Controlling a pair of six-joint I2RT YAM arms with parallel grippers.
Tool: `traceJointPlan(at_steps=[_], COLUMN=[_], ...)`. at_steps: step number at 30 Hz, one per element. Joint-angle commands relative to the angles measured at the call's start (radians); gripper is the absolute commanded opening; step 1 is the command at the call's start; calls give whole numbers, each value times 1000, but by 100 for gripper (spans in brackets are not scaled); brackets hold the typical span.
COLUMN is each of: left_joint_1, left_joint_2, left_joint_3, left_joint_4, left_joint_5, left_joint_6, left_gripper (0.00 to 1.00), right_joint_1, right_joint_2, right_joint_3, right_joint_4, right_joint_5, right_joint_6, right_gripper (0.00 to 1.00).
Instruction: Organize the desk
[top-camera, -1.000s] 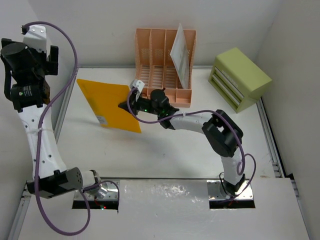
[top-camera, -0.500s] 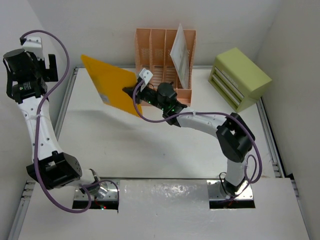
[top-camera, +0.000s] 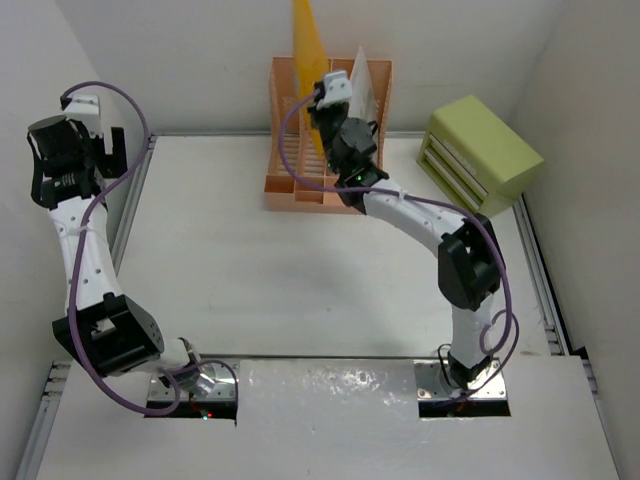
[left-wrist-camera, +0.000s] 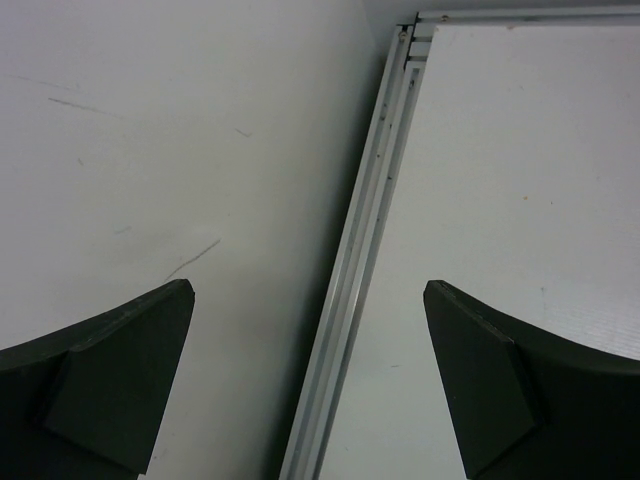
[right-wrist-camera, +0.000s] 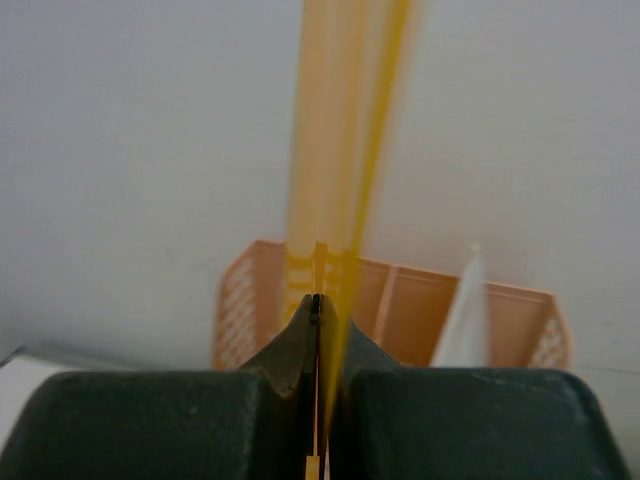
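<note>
Your right gripper, clamped on the yellow envelope, has swung it off the mid-frame table to upright above the peach rack, top centre, ready for slotting. Your left gripper is spread wide, empty.

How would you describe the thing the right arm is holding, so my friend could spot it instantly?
Find the white desk, then the peach file rack at its far edge. Held upright at that rack, pinched in the right arm's fingers, is a thin orange sheet; the only other sheet there is white.
</note>
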Motion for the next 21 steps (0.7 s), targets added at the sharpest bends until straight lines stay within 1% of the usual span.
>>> traceJointPlan(at_steps=[1,4,9,11,13,17,21], left_joint_1=[5,5,5,5,5,6,5], left_joint_2=[3,17,50,61,78,106,119], left_joint_3=[-18,-29,-35,-32,-32,-23,-14], left_joint_4=[82,92,100,100,100,98,85], left_joint_5=[15,15,15,17,17,21,49], left_joint_6=[14,20,25,25,23,17,15], left_gripper=[100,100,100,100,100,100,100], right_joint_1=[-66,-82,-83,-82,-82,-83,-83], right_joint_2=[73,82,58,33,15,-51,-106], right_joint_3=[117,99,41,10,-8,-30,-62], right_joint_4=[0,48,80,108,106,111,173], right_joint_5=[161,201,218,200,157,119,120], right_joint_6=[-22,-54,-73,-73,-61,-44,-106], right_gripper=[0,0,0,0,0,0,0])
